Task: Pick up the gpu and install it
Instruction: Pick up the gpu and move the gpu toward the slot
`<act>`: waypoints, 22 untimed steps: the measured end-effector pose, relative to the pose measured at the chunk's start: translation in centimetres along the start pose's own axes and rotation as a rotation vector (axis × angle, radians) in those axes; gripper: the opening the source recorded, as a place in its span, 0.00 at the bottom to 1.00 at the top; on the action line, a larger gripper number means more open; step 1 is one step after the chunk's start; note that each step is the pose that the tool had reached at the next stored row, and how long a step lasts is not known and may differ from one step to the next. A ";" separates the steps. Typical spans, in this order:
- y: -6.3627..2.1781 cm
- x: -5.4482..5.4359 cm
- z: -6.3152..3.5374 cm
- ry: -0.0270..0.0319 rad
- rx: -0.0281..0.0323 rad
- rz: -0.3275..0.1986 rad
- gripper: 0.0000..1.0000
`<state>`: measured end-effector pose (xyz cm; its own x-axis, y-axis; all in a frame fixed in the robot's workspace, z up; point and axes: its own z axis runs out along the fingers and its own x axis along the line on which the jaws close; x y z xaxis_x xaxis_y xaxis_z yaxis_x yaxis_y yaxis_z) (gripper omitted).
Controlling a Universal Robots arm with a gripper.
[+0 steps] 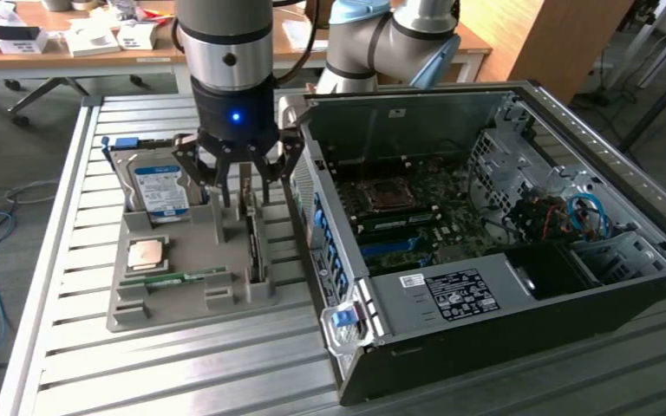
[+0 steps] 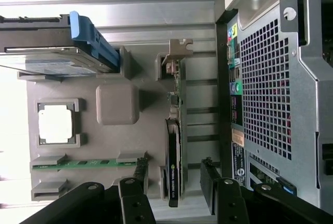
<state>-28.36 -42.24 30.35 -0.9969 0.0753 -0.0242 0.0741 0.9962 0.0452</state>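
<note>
Hand [image 1: 240, 198] open above upright gpu [image 1: 256, 251]

Beneath me the counter [image 1: 136, 364] is ribbed bare metal, bright and smooth. The holder tray [image 2: 117, 140] looks like matt grey plastic. The gpu [image 2: 173, 177] has a glossy black shroud and a silvery metal bracket [image 2: 177, 52] — my jaws are matt black. The computer case [image 2: 265, 88] is perforated grey sheet metal.

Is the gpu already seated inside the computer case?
No, the gpu stands on edge in a slot of the grey tray, beside the computer case and outside it.
</note>
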 end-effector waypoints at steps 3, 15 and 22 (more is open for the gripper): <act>-0.01 0.0 0.17 -0.0001 -0.0001 0.000 0.53; 0.00 -0.2 0.35 0.0000 0.0000 0.000 0.53; 0.01 -0.3 0.35 0.0000 0.0000 0.000 0.53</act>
<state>-28.05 -42.24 30.00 -0.9969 0.0753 -0.0242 0.0742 0.9962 0.0451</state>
